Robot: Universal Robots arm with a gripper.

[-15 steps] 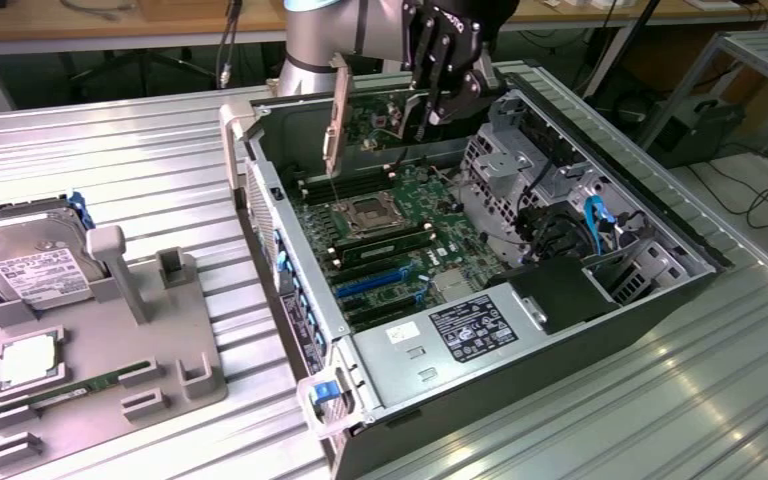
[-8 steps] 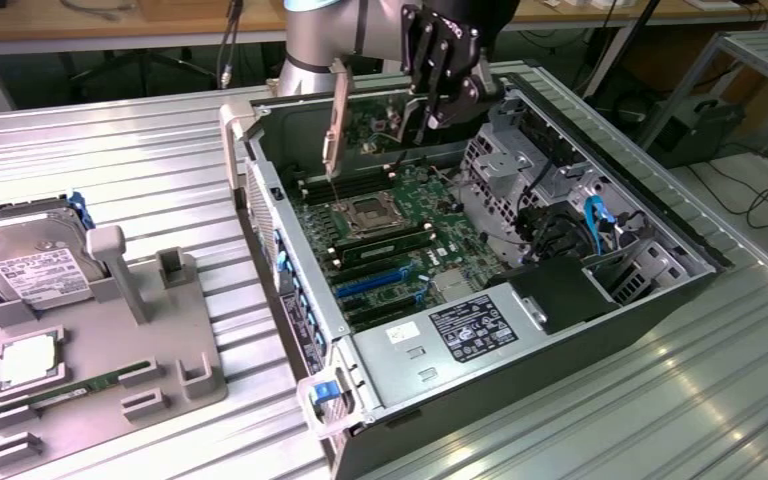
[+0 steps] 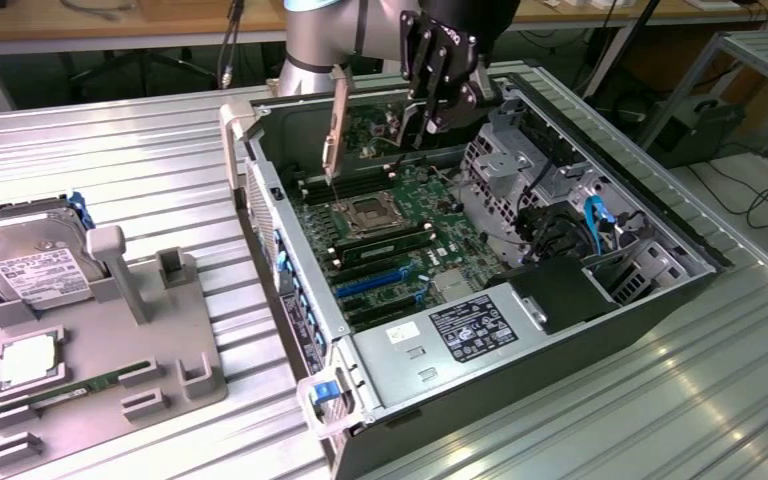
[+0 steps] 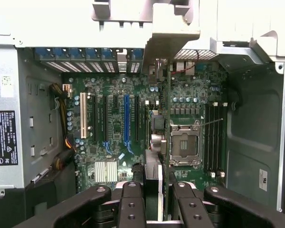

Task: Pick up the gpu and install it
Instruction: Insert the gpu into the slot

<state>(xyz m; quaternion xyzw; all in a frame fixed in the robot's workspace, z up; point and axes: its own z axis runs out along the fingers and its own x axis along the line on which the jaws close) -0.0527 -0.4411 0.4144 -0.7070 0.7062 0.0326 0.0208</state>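
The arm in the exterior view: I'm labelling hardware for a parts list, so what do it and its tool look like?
The arm is a silver-grey round tube with a light blue ring at a joint. Its tool is black, built of flat linked bars studded with small round silver bolts, which the wrist view also shows at its fingers.

End effector [image 3: 427, 118] hangs down, fingers clamped together.

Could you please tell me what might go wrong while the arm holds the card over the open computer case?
1. The gpu, pinched edge-on in the gripper, hangs above the CPU socket; a slip could drop it there.
2. Its silver bracket sits near the case wall and might snag.
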